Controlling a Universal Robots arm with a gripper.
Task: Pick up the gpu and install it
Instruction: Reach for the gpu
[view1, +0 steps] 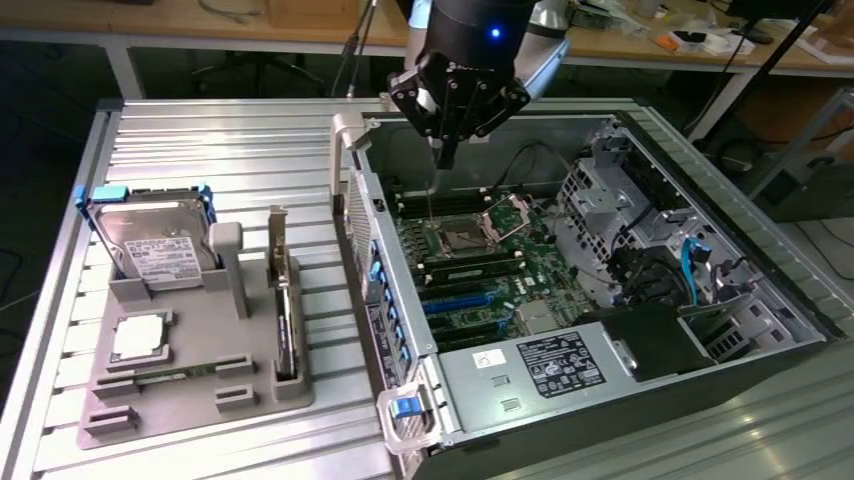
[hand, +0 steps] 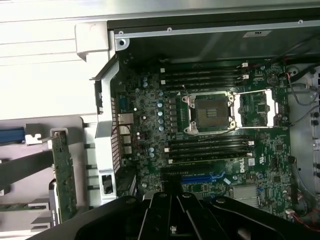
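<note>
gpu (view1: 280, 300) in holder, well apart from hand (view1: 447, 157)

Green gpu (hand: 64, 175), grey holder (view1: 200, 395), black gripper (view1: 445, 158), dark green motherboard (hand: 145, 125) with a blue slot (hand: 202, 177)

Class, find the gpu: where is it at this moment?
In the exterior view the gpu stands on edge in the grey holder at the exterior view's left, between the hard drive and the open computer case.
</note>
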